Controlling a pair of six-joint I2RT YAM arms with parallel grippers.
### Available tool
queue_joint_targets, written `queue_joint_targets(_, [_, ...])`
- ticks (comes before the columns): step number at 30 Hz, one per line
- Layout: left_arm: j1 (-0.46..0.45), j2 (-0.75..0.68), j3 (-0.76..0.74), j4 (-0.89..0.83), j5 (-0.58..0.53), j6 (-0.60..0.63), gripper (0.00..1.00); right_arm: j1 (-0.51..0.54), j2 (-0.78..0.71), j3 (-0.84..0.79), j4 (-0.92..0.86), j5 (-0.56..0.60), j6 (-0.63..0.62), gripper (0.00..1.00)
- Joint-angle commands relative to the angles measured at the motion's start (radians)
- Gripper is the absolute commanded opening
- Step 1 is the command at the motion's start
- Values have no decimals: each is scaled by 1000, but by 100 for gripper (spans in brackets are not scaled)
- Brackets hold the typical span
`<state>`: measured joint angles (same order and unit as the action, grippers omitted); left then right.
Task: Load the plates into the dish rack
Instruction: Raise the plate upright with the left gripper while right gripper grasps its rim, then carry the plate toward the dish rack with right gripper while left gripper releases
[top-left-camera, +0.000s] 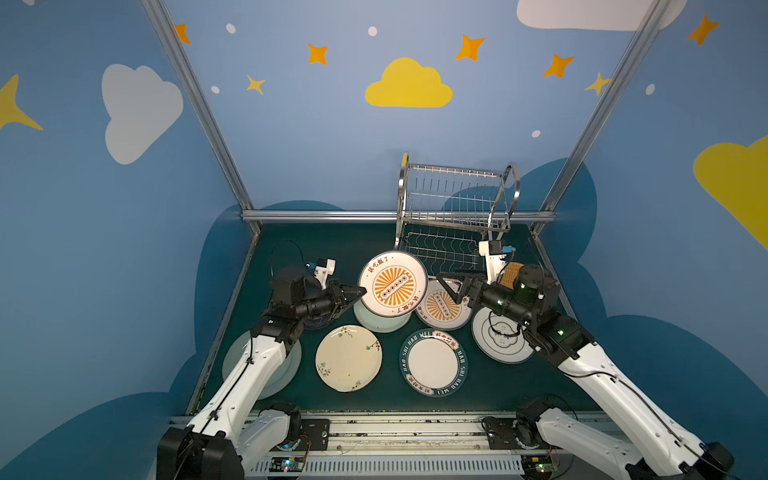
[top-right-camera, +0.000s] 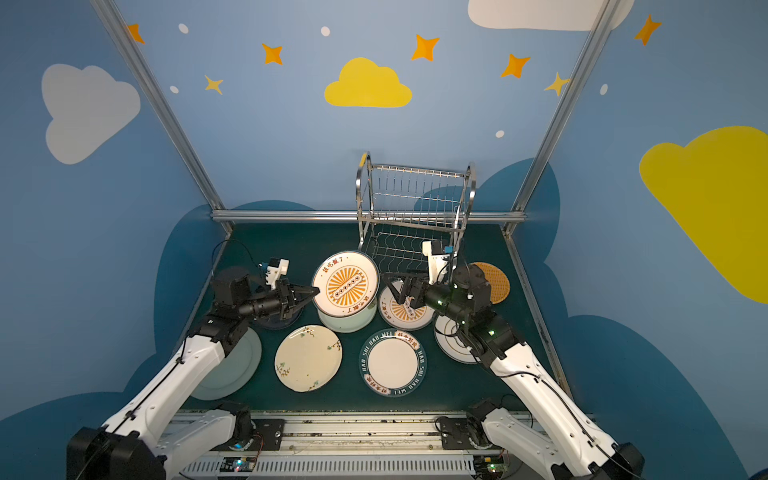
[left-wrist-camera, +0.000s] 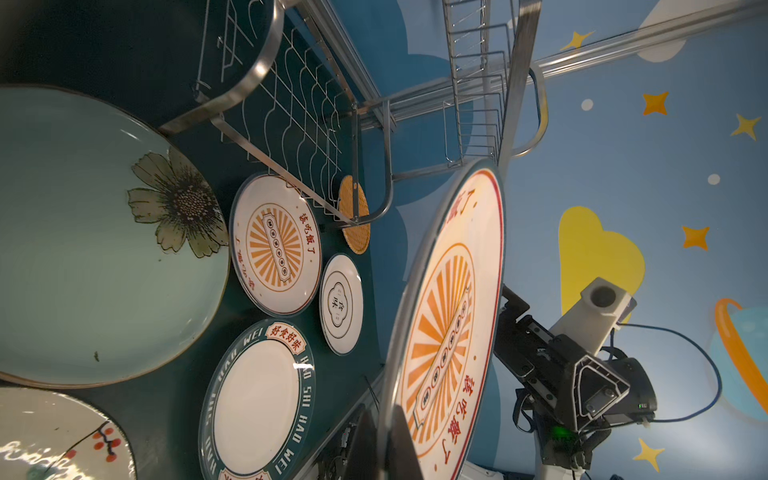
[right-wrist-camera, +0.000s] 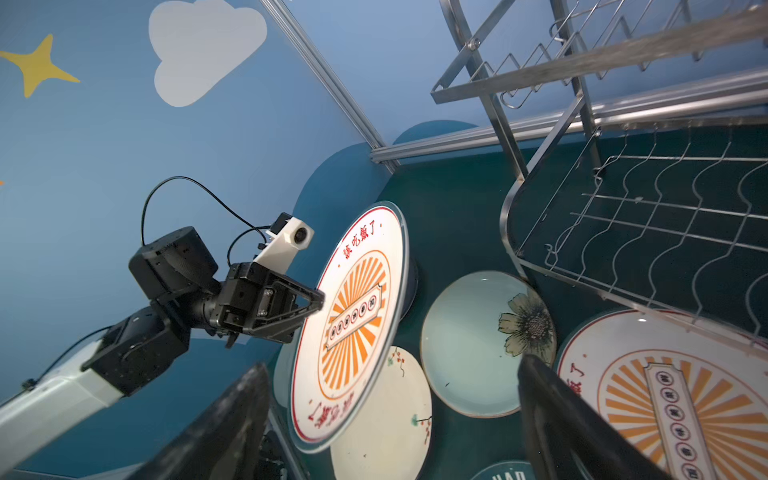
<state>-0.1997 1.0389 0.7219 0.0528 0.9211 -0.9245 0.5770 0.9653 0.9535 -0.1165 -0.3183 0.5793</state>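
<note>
Top views: left claw (top-left-camera: 360, 291) pinches the left rim of a tilted sunburst plate (top-left-camera: 392, 284), nearer than the dish rack (top-left-camera: 457, 199); right claw (top-left-camera: 451, 286), spread and empty, just right of it. Left wrist: rim wedged in the claw. Right wrist: plate beyond the spread claw.

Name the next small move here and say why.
Probably ease the open right hand onto the free rim of the raised sunburst plate: the left hand pinches its opposite rim, and the empty dish rack stands nearer the right arm.
</note>
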Motion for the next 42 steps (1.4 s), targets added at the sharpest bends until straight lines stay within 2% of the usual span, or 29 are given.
queue_joint_targets(1, [-47,-4,16,150,4,-29,4,0,66,41,-76,-58,83,82])
queue_joint_targets(3, [-73,1,22,152,-12,-30,4,1,103,63,-75,-80,107,75])
queue_joint_targets(6, [-102,5,29,155,-36,-23,4,4,149,98,-93,-95,138,56])
queue_joint_targets(11, [-143,8,54,60,-129,52,4,12,160,86,-47,-120,236,12])
queue_joint_targets(13, [-153,14,57,54,-157,63,4,23,147,81,-56,-101,265,0])
queue_joint_targets(17, [-165,39,68,48,-196,73,5,47,115,84,-93,-59,305,0])
queue_joint_targets(18, [-167,42,67,50,-204,74,17,54,104,86,-99,-42,302,0])
queue_joint_targets(21, [-166,12,61,8,-277,85,99,80,64,119,-154,56,240,0])
queue_joint_targets(28, [-152,-211,136,-266,-468,218,100,96,23,299,-325,324,93,0])
queue_joint_targets(31, [-152,-307,159,-353,-516,261,100,99,61,413,-395,434,29,0])
queue_joint_targets(33, [-152,-356,145,-346,-505,265,100,100,97,486,-420,504,0,0])
queue_joint_targets(36, [-152,-360,161,-352,-454,297,100,100,175,616,-466,632,-63,0])
queue_joint_targets(39, [-158,-307,207,-402,-433,330,100,97,274,761,-511,798,-134,0])
queue_joint_targets(42, [-176,-244,237,-410,-431,312,100,91,375,892,-537,942,-215,0])
